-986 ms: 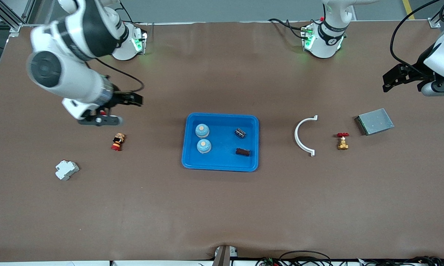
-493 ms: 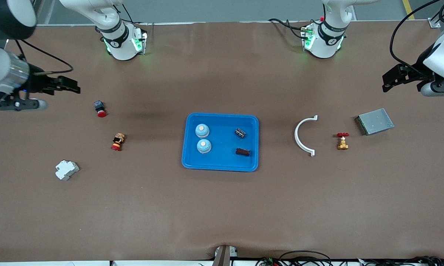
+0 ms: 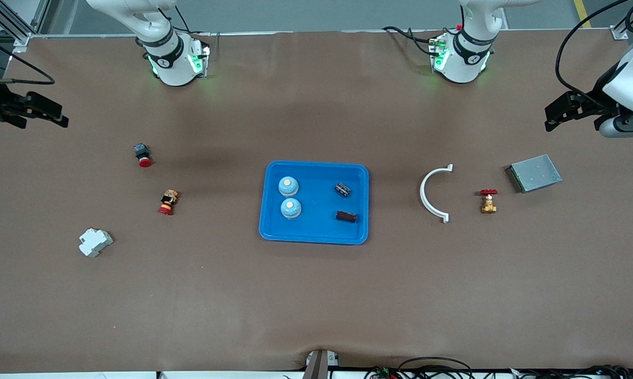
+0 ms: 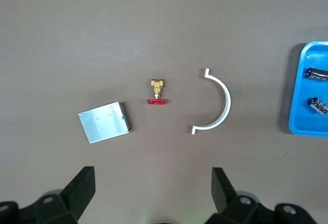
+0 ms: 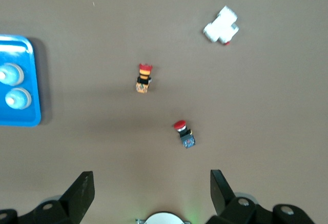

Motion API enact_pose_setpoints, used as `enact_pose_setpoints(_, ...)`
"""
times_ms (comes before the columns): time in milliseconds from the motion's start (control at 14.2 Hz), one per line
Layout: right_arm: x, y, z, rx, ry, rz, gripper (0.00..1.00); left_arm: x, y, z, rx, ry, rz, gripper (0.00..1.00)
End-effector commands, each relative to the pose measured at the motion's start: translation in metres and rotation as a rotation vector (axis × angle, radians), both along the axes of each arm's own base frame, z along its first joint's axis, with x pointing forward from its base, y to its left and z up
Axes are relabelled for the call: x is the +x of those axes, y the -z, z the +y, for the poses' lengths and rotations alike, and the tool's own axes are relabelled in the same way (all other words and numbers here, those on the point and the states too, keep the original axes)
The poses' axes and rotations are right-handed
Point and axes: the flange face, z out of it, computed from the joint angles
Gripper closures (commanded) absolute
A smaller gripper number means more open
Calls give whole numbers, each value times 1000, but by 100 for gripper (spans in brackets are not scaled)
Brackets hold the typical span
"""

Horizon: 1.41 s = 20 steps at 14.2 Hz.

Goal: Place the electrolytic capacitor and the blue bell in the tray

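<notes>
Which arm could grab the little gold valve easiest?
Left. The left gripper hangs open over the left arm's end of the table, where the valve sits. The right gripper is open over the right arm's end, with the tray between.

Tray mid-table, loose parts toward each end

We see two bells (image 3: 289, 196) and two capacitors (image 3: 344, 202) in the tray (image 3: 315, 236), bells on the right arm's side. Toward the left arm's end lie a curved bracket (image 3: 431, 193), valve (image 3: 488, 200) and metal box (image 3: 534, 172); toward the right arm's, two push buttons (image 3: 155, 179) and a breaker (image 3: 95, 242).
</notes>
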Motion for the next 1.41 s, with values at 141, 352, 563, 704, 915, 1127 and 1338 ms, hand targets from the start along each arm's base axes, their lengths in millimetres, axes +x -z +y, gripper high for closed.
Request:
enact_pose_setpoints(141, 2, -17, -10, -17, 21, -34, 0, -3, -5, -2, -19, 2, -8, 0)
enact_pose_setpoints(352, 3, -16, -8, -17, 16, -45, 0, -4, -10, -2, -21, 13, -17, 0)
enact_pose_setpoints(563, -14, -19, -1, -19, 11, -46, 0, -6, -15, 1, -38, 14, -21, 0)
enact_pose_setpoints(704, -32, -20, -5, -17, 22, -74, 0, -6, -20, 1, -41, 6, -30, 0)
enact_pose_setpoints(915, -41, -28, -5, -19, 22, -97, 0, -7, -23, 0, -50, 4, -34, 0)
enact_pose_setpoints(1127, -32, -26, -11, -38, 28, -89, 0, -8, -30, 0, -59, -8, -24, 0)
enact_pose_setpoints(1338, -27, -25, -9, -42, 24, -85, 0, -9, -31, 3, -56, -11, -18, 0)
